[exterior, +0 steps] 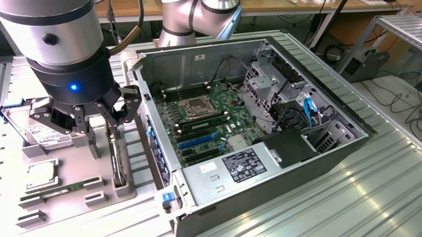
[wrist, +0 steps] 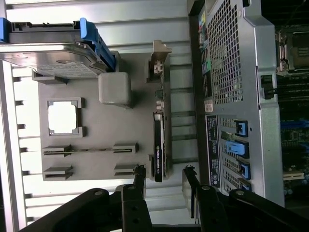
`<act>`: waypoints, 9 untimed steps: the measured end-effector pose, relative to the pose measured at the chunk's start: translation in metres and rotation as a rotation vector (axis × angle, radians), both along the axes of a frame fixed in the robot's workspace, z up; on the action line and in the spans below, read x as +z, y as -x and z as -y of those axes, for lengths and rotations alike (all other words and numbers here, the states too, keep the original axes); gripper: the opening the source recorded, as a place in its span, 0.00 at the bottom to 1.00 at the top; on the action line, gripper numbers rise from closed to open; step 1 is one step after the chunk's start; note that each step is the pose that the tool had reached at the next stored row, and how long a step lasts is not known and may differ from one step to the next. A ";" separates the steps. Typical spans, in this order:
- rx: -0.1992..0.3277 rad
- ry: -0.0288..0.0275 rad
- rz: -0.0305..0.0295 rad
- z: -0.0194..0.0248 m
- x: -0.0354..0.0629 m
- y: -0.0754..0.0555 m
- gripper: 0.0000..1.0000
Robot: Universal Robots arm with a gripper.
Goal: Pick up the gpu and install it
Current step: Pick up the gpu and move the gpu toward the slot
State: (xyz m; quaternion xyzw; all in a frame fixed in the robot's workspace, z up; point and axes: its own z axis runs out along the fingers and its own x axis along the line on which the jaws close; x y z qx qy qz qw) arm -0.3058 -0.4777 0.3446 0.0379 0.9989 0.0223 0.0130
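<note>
The gpu (exterior: 117, 159) stands on edge in a slot of the grey parts tray (exterior: 76, 160), at the tray's side nearest the computer case. In the wrist view the gpu (wrist: 160, 145) is a thin dark card seen edge-on, with its silver bracket at the far end. My gripper (exterior: 89, 117) hangs above the tray, open, with nothing between its fingers. Seen from the wrist, the gripper (wrist: 164, 181) hovers over the card's near end, and its black fingertips (wrist: 140, 178) straddle the card's line without touching it.
The open computer case (exterior: 197, 59) lies to the exterior view's right of the tray, motherboard (exterior: 204, 118) and blue card slots (exterior: 196, 142) exposed. Also on the tray: a hard drive (exterior: 39, 134), a processor (exterior: 43, 174) and a memory stick (exterior: 58, 191). The case's rear panel (wrist: 231, 96) runs close beside the card.
</note>
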 end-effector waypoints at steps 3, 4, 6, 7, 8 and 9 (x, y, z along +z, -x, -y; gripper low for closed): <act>0.000 -0.0001 0.0000 0.0000 -0.0012 0.000 0.44; 0.000 0.0000 0.0000 0.0000 -0.0015 0.000 0.44; 0.000 -0.0001 0.0001 0.0000 -0.0024 0.001 0.44; 0.000 0.0000 0.0001 0.0000 -0.0027 0.001 0.44; 0.000 0.0000 0.0000 0.0000 -0.0031 0.001 0.44; 0.000 0.0000 0.0000 0.0000 -0.0034 0.001 0.44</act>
